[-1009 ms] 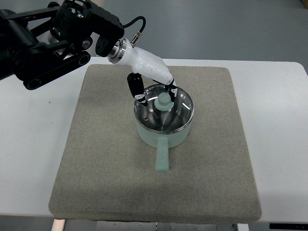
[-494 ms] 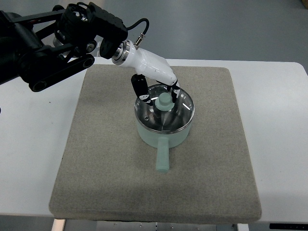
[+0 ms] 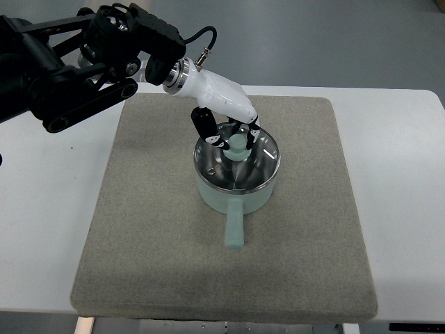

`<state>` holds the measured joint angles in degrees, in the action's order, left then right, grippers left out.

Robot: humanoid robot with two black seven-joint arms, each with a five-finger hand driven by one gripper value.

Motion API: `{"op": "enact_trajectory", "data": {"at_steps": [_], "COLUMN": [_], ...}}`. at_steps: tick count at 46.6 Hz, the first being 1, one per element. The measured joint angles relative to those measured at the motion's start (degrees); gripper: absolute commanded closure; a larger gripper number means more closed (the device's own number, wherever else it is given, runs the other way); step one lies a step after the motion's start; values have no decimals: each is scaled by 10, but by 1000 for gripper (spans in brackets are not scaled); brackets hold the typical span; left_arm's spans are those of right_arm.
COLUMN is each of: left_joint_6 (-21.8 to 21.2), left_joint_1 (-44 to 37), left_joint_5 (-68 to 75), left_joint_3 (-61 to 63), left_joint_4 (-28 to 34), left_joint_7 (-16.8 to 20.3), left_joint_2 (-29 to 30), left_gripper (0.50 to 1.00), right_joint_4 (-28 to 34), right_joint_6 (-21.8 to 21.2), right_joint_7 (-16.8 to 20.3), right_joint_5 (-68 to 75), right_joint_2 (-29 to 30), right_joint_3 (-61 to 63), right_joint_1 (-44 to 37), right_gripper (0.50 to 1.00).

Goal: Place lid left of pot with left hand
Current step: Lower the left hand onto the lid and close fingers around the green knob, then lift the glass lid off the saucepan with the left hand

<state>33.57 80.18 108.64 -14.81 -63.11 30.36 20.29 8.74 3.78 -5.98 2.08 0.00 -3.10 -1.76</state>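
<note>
A pale green pot (image 3: 259, 198) with a long handle (image 3: 234, 229) pointing toward me stands in the middle of the grey mat (image 3: 153, 229). Its shiny lid (image 3: 236, 174) sits on it, with a pale green knob (image 3: 238, 149) on top. My left hand (image 3: 233, 139), white with black fingers, reaches in from the upper left and hangs over the lid. Its fingers (image 3: 206, 127) are curled around the knob on both sides. The lid rests flat on the pot. The right arm is out of view.
The mat lies on a white table (image 3: 42, 209). The black left arm (image 3: 76, 62) spans the upper left corner above the table. Bare mat stretches to the left of the pot (image 3: 146, 174).
The left hand has moved a little right, and its fingers have closed in around the knob. The pot and lid have not moved.
</note>
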Motion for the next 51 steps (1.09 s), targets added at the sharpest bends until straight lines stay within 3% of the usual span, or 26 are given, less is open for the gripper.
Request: {"op": "enact_trajectory", "data": {"at_steps": [51], "left_joint_6": [2], "left_joint_1": [9], "left_joint_5": [13], "left_joint_3": [-27], "left_joint_4": [4], "left_joint_7": [-1], "left_joint_2": [3], "left_gripper": [1000], "right_joint_4": [0], "right_joint_6": [0], "right_joint_7": [0], "right_joint_5": [0], "right_joint_2": [0], "right_joint_3": [0], "right_joint_1": [0], "right_gripper": [579]}}
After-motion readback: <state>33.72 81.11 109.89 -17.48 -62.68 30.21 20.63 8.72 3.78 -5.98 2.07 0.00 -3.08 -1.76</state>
